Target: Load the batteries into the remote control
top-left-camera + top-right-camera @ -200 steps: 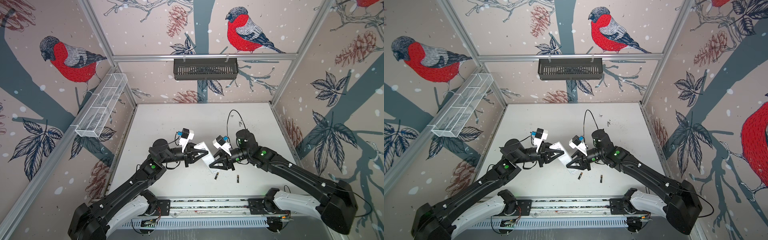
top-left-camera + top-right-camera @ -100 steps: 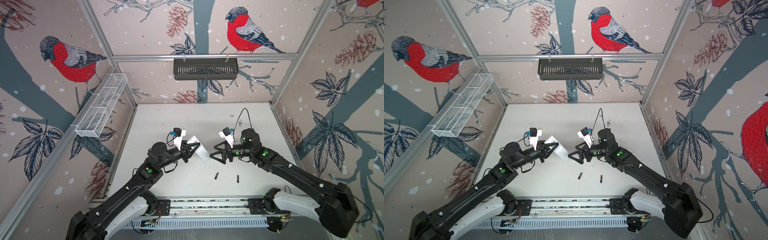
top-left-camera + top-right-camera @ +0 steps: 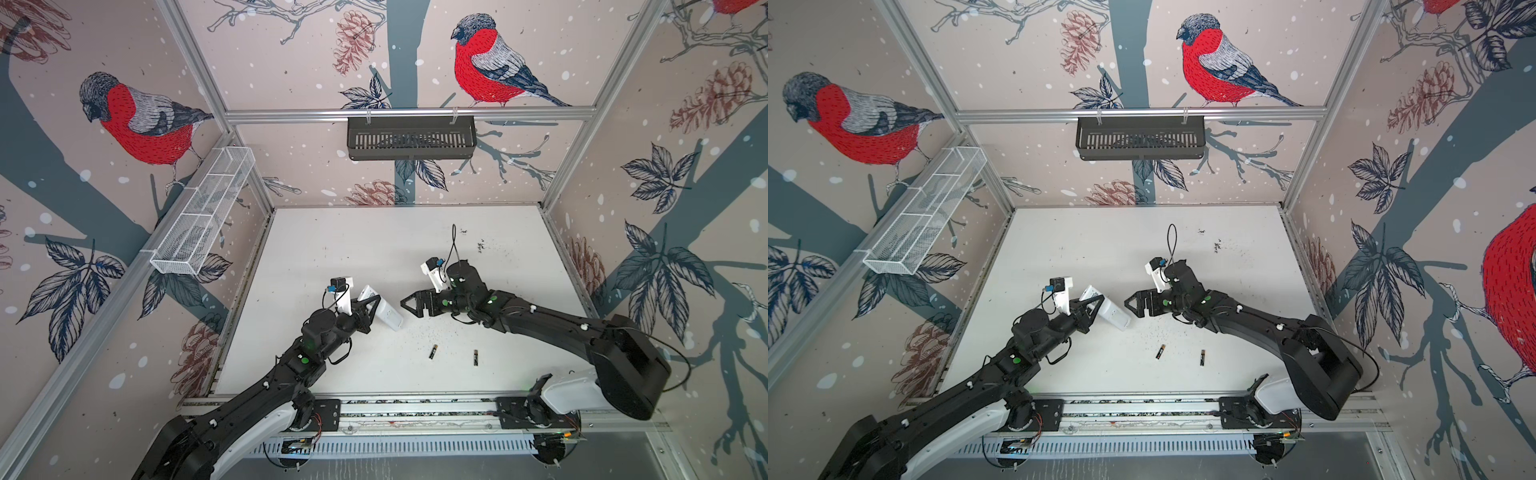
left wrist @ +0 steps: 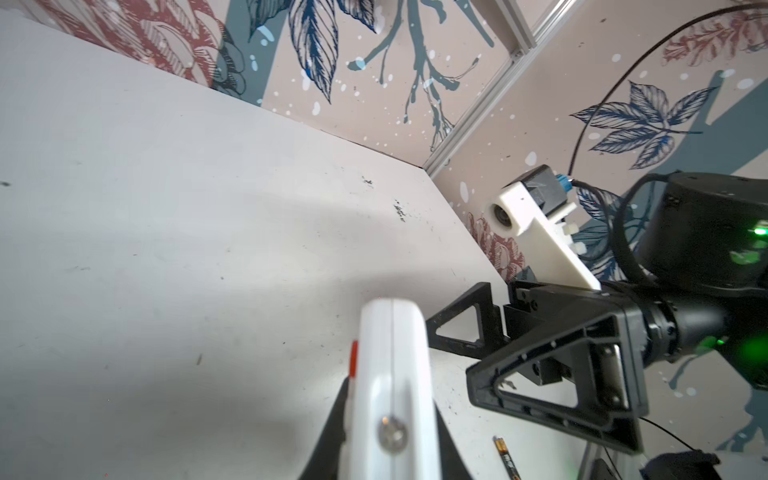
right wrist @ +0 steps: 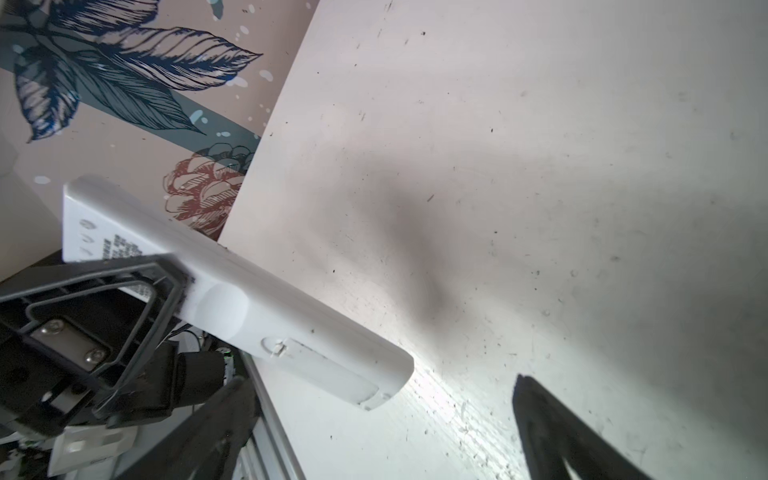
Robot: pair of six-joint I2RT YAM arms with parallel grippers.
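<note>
The left jaws grip the slim white remote control [image 3: 387, 316], the right jaws are wide open nearby, and two small black batteries [image 3: 432, 352] lie on the surface [image 3: 353, 249]

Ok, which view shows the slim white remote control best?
Right wrist view: the slim white remote control is large, printed label and cover latch clear. Left wrist view shows only its edge; both top views show it small, clamped in the left gripper.
</note>
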